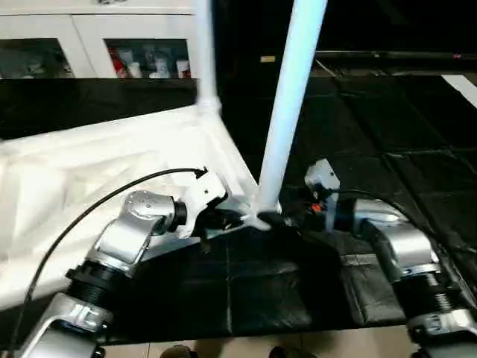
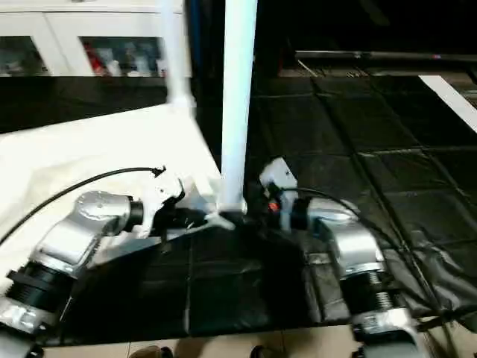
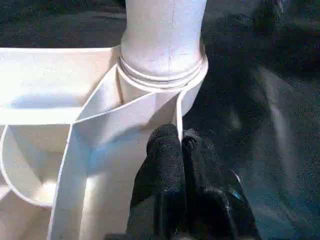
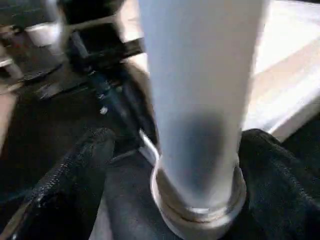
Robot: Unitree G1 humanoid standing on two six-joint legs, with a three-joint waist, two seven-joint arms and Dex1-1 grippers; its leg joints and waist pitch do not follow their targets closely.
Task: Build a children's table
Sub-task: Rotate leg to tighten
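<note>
Nearest the camera, the robot's two silver forearms converge on the near corner of the upturned tabletop (image 1: 89, 171), which lies ribbed side up on a black-covered table. The left gripper (image 3: 179, 142) has its two black fingers closed on the thin rim wall just beside the corner socket (image 3: 165, 80), gripping it. The right gripper (image 4: 170, 150) stands spread wide, one finger either side of the near leg (image 1: 287, 112) at its base and not clamped on it. That leg rises from the socket, its long axis near vertical with a slight lean toward the robot's right, narrow end up and out of frame. To finish this step well, the left gripper would best hold the top steady while the leg is checked as seated square and fully home before the right arm withdraws; any sideways brush could tilt it. Farther back, a second leg (image 1: 203, 52) stands upright in the far corner, with a glass-door cabinet (image 1: 89, 45) behind.
</note>
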